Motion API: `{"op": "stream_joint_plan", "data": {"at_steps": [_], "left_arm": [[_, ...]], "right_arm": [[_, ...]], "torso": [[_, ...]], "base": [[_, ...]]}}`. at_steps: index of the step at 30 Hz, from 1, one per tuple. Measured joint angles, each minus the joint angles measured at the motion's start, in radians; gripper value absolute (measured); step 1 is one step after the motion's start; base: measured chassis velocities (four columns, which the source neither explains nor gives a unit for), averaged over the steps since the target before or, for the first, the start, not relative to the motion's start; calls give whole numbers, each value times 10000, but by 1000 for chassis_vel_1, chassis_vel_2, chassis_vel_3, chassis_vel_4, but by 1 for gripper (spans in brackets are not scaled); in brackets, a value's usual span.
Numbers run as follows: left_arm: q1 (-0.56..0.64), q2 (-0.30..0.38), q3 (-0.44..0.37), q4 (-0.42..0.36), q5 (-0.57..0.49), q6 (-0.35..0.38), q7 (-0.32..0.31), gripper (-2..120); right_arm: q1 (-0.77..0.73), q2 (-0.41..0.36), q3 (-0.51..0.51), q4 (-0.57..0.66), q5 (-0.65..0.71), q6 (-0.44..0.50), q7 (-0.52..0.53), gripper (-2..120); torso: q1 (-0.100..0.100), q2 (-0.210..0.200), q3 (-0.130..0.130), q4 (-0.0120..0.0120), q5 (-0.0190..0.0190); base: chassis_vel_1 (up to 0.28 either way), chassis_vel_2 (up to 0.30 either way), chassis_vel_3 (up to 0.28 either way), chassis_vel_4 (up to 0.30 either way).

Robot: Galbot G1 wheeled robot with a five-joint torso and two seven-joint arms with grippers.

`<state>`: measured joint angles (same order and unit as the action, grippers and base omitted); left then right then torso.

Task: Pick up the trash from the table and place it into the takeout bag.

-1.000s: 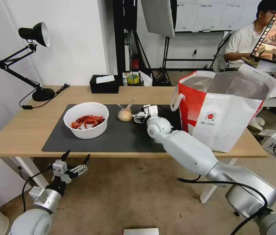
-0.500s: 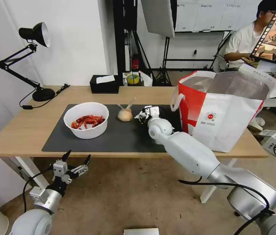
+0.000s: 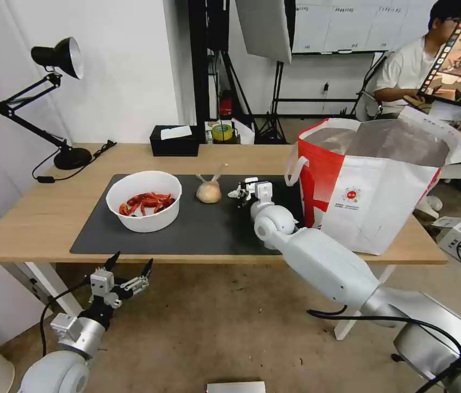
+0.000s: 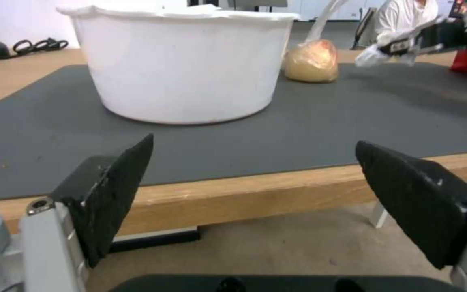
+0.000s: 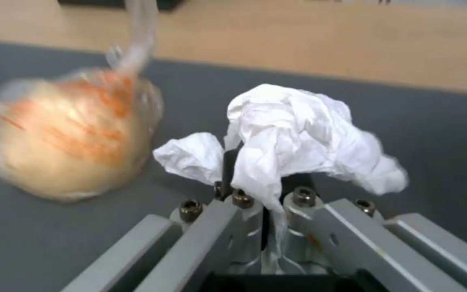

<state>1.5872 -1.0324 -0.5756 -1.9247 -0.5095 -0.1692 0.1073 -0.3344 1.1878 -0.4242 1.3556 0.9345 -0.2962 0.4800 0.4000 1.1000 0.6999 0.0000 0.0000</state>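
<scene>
Since the earlier frame your right gripper (image 3: 243, 192) has drawn back toward the takeout bag (image 3: 372, 185), fingers clenched on the crumpled tissue (image 5: 293, 134), apparently clear of the mat (image 3: 197, 224). The knotted bag (image 3: 208, 192) sits beside it. The left gripper (image 3: 127, 267) waits below the table (image 3: 39, 218), fingers spread.

One bowl (image 3: 143, 201), one knotted bag (image 3: 208, 192), one tissue (image 5: 293, 134).

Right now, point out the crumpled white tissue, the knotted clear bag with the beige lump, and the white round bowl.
crumpled white tissue (image 5: 293, 134), right wrist view, middle of wad.
knotted clear bag (image 3: 208, 192), head view, beige lump.
white round bowl (image 4: 182, 73), left wrist view, outer wall.
</scene>
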Motion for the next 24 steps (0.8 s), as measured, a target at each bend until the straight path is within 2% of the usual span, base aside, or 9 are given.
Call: {"op": "stream_joint_plan", "data": {"at_steps": [5,12,15,17,18,21,22,24], "left_arm": [[55,-37,-19,-76,1,0,-5,100],[130,-77,-64,-119,6,0,-12,100],[149,-86,-75,-143,7,0,-13,100],[165,-78,-78,-169,8,0,-18,100],[165,-78,-78,-169,8,0,-18,100],[129,-41,-8,-194,6,4,-28,100],[129,-41,-8,-194,6,4,-28,100],[113,-74,85,-221,8,22,-31,100]], "right_arm": [[-516,-568,211,993,-1373,979,-111,0],[-881,-1236,637,1810,-2875,1805,-460,0],[-980,-1598,882,2313,-3320,1885,-584,0],[-998,-2200,1269,3044,-3787,1895,-795,0],[-998,-2200,1269,3044,-3787,1895,-795,0],[-975,-3134,1919,3830,-4925,1969,-1145,0],[-975,-3134,1919,3830,-4925,1969,-1145,0],[-1127,-3334,2247,4189,-5515,1893,-382,0]], "torso": [[0,0,0,0,2],[0,0,0,0,2],[0,0,0,-1,2],[-1,0,0,1,0],[-1,0,0,1,0],[0,0,0,-2,0],[0,0,0,-2,0],[0,0,0,0,1]], "base": [[0,0,0,0],[0,0,0,0],[0,0,0,0],[0,0,0,0],[0,0,0,0],[0,0,0,0],[0,0,0,0],[0,0,0,0]]}}
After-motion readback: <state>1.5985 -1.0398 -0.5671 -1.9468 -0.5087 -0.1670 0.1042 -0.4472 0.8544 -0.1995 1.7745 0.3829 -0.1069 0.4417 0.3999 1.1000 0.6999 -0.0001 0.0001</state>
